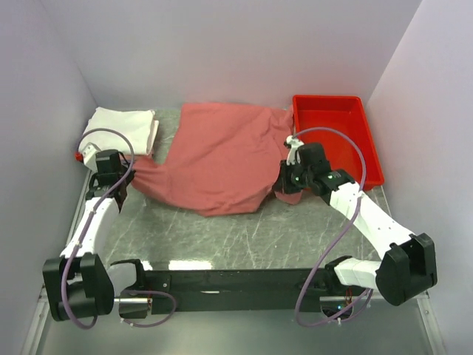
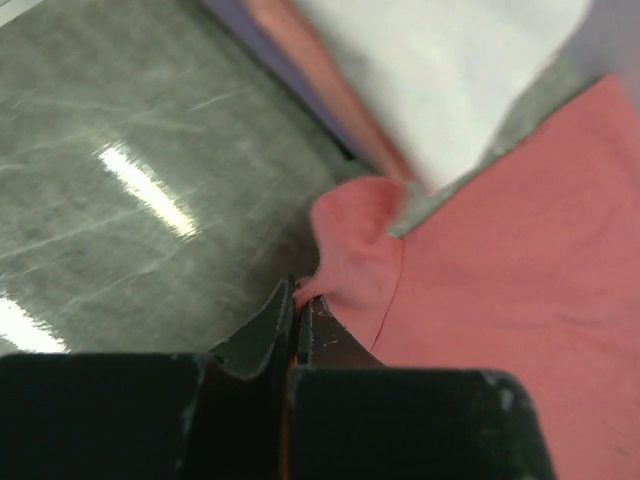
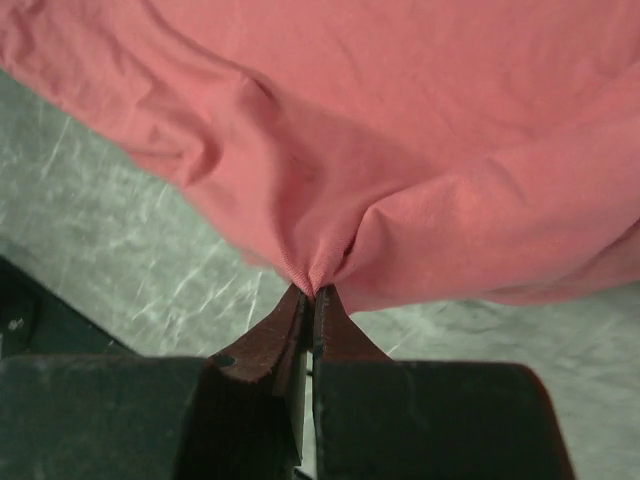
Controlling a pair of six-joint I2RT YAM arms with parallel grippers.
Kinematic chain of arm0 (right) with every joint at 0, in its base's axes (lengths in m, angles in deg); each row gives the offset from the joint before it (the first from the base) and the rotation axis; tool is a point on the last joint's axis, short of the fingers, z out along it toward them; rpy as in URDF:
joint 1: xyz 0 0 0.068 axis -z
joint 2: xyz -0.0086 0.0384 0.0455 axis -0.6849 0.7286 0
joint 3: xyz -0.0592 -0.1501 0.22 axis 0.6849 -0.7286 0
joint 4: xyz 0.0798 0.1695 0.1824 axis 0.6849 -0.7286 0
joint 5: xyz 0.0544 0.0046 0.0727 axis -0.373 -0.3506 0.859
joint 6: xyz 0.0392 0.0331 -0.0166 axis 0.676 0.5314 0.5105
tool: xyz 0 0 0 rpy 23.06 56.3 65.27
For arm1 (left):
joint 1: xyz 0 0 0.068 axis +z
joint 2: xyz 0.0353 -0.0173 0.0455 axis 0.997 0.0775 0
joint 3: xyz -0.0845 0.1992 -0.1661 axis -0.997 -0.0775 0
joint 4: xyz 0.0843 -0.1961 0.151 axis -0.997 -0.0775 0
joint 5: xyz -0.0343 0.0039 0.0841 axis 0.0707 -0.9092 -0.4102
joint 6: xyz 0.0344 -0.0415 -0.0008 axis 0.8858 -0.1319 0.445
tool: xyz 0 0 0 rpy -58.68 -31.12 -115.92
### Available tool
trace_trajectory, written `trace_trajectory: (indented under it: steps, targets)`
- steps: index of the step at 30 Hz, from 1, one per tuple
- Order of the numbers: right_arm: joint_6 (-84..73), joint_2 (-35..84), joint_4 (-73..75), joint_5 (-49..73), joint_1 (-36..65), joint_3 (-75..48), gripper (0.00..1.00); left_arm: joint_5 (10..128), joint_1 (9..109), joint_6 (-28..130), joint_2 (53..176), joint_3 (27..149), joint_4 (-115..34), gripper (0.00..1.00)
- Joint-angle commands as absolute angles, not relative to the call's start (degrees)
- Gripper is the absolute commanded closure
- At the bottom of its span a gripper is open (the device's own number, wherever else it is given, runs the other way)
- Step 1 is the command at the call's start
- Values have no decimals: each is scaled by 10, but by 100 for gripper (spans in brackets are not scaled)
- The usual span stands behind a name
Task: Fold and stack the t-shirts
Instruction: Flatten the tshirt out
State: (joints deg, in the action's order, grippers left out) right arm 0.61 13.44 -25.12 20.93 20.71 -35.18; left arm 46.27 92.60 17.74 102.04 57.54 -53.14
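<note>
The salmon-red t-shirt (image 1: 218, 155) lies spread and rumpled across the back middle of the table. My left gripper (image 1: 127, 180) is shut on its left edge; the left wrist view shows the hem (image 2: 345, 262) pinched at the fingertips (image 2: 300, 296). My right gripper (image 1: 283, 185) is shut on its right edge; the right wrist view shows the cloth (image 3: 400, 150) bunched into the closed tips (image 3: 312, 294). A folded white t-shirt (image 1: 122, 127) with a pale pink one under it sits at the back left, also in the left wrist view (image 2: 440, 70).
A bright red plastic tray (image 1: 336, 140) stands at the back right, just behind the right gripper. The grey marbled table (image 1: 244, 237) runs to the front. Lilac walls close in the left, back and right sides.
</note>
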Motion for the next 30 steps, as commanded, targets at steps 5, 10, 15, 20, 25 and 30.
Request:
trace_trajectory:
  steps: [5,10,15,20,25,30]
  targets:
    - [45,135,-288,216,157,-401,100,404,927,167,1063,572,-559,99]
    - [62,113,-340,191,138,-383,100,377,928,165,1033,591,-606,99]
    - [66,71,-412,227,139,-349,100,332,927,108,1002,653,-718,99]
    - [66,44,-460,244,140,-344,100,326,927,95,978,698,-769,99]
    - [70,37,-468,232,140,-362,100,293,927,99,984,721,-782,97]
    - [72,53,-444,253,140,-406,94,277,927,93,1028,715,-791,92]
